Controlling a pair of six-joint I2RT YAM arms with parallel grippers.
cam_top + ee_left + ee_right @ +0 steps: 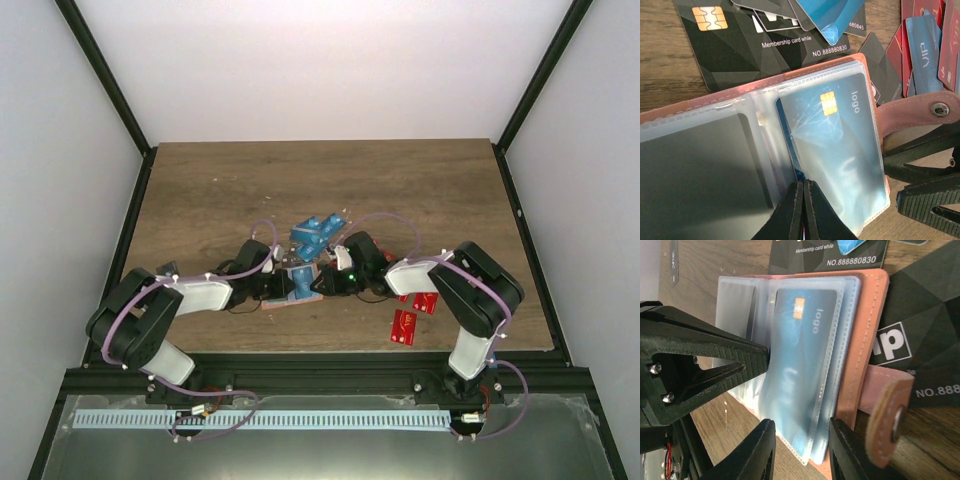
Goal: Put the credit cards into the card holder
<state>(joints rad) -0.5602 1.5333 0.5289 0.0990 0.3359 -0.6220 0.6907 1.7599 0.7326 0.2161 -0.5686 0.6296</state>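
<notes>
- Top: the holder is lying open mid-worktop, with cards lying loose around it.
- Left wrist: the left gripper is pinching the holder's inner edge, fully closed; a blue card is sitting pocketed.
- Right wrist: the right gripper is hanging parted, holding nothing; most cards are waiting.

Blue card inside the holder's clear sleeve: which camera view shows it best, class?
Left wrist: the blue card fills much of the frame, with its chip and "logo" readable. Right wrist shows it too, smaller and at an angle. Top external: small, but can be made out.
</notes>
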